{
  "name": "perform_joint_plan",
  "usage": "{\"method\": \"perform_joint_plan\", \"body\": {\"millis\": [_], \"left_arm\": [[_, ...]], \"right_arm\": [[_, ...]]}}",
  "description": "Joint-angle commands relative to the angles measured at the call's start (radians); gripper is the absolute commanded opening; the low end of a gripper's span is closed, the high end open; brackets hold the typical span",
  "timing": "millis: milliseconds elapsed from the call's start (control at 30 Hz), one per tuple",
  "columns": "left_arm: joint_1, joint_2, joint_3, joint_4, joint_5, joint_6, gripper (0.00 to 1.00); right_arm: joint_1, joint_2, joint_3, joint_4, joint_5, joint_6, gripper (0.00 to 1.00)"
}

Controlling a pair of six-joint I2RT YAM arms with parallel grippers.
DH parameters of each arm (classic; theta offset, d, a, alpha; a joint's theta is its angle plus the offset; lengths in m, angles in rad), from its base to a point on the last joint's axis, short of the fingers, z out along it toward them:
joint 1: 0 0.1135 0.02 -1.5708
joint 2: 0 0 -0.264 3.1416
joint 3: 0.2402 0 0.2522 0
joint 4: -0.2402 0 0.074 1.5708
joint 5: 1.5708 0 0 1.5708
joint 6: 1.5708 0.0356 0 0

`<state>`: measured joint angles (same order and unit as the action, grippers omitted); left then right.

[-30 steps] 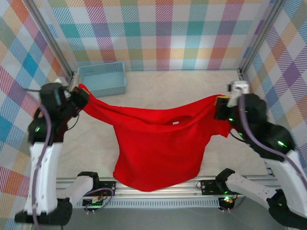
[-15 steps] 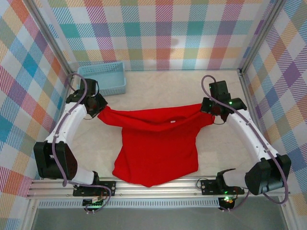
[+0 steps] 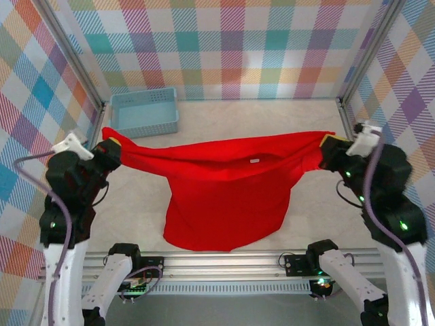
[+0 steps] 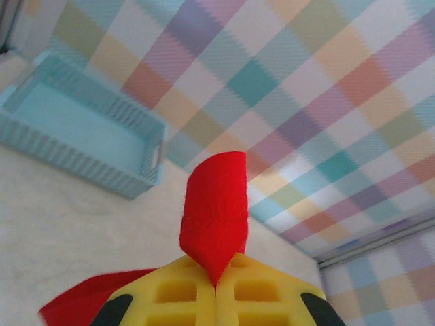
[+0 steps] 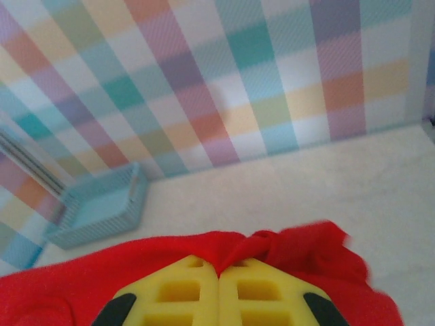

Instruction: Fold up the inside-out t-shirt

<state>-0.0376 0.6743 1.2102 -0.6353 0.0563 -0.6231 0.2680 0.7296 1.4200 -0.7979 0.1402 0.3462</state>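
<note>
Overhead first: one red shirt (image 3: 228,200) hangs stretched between the two grippers above the pale worktop (image 3: 272,119). The left gripper (image 3: 112,151) pinches the shirt's left top corner, and the right gripper (image 3: 331,145) pinches the right top corner, so the top edge runs as a sagging line from one to the other. Below that line the body drapes toward the near edge, and its hem ends just short of the metal rail (image 3: 224,261). A small white tag (image 3: 255,161) sits on the cloth just below the middle of the top edge, and it is too small to read. One light-blue basket (image 3: 144,112) stands at the far left corner of the worktop, apart from the shirt and beyond the left gripper.

Next, the left wrist view: the yellow fingers (image 4: 170,295) of the left gripper (image 4: 216,292) are pressed together, and a tongue of red shirt (image 4: 214,207) stands up out of the seam between them. More red shows at the lower left. The basket (image 4: 88,170) lies ahead on the left, against the checked wall (image 4: 306,102).

Lastly, the right wrist view: the right gripper (image 5: 219,292) is likewise closed, its yellow fingers (image 5: 265,295) meeting on bunched red shirt (image 5: 299,251) that spreads to both sides of it. The basket (image 5: 95,221) shows far off at the left.
</note>
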Motion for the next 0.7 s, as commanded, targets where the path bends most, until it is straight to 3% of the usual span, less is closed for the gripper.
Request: {"method": "perform_joint_plan", "body": {"millis": [0, 200, 300, 500, 667], "left_arm": [[0.011, -0.025, 0.064, -0.029, 0.039, -0.029, 0.00], [0.011, 0.070, 0.195, -0.049, 0.029, -0.041, 0.00], [0.011, 0.176, 0.226, -0.032, 0.003, -0.041, 0.00], [0.004, 0.529, 0.271, 0.057, 0.028, -0.028, 0.00], [-0.043, 0.857, 0.399, 0.076, -0.026, -0.013, 0.00]], "right_arm": [[-0.004, -0.009, 0.094, -0.047, -0.019, -0.020, 0.00], [-0.004, 0.106, 0.263, -0.054, 0.068, -0.058, 0.00], [-0.005, 0.192, 0.266, 0.010, 0.112, -0.083, 0.00], [-0.005, 0.431, 0.228, 0.130, 0.206, -0.122, 0.00], [-0.049, 0.659, 0.210, 0.217, 0.184, -0.102, 0.00]]}}
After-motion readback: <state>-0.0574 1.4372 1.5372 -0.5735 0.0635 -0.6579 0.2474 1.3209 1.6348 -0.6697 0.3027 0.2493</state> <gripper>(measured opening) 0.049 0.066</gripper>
